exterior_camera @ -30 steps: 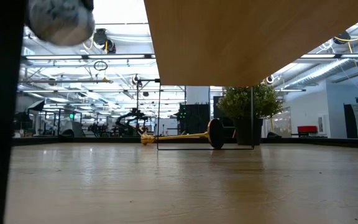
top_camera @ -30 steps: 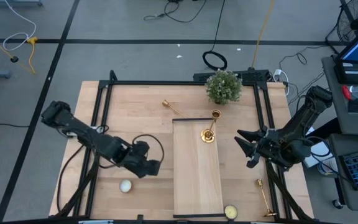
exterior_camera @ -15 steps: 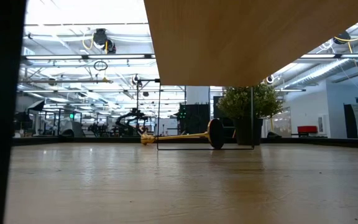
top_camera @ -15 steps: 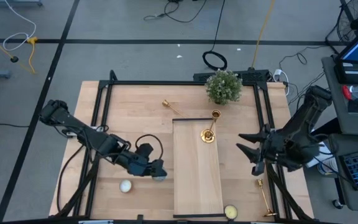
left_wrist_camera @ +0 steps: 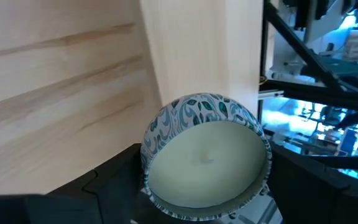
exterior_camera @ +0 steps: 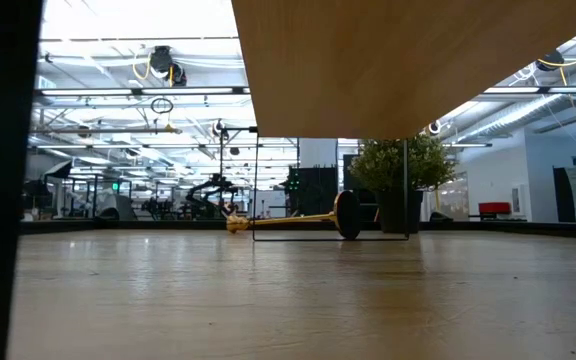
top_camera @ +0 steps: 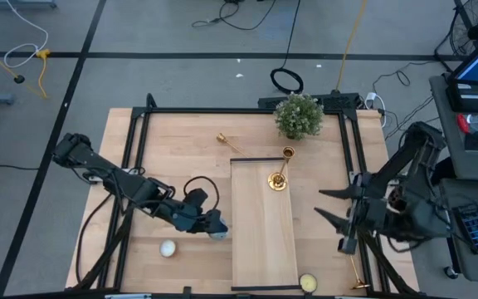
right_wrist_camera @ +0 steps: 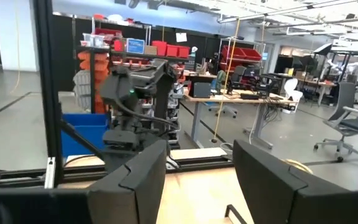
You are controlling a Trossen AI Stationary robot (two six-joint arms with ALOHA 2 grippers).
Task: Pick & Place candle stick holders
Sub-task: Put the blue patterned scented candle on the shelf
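The left gripper point(top_camera: 214, 232) is clamped on a patterned candle tin point(left_wrist_camera: 207, 152) beside the raised board point(top_camera: 262, 241). The right gripper point(top_camera: 332, 206) hangs with fingers apart. 1 candlestick point(top_camera: 279, 170) stands on the board; 2 lie on the surface point(top_camera: 181, 141): point(top_camera: 227, 142), point(top_camera: 354, 264).

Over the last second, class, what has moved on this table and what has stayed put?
The left gripper, holding a patterned candle, moved toward the board. The right gripper, jaws open and empty, moved toward the near edge, closer to the lying holder. The upright holder, the far holder, both loose candles and the plant stayed put.
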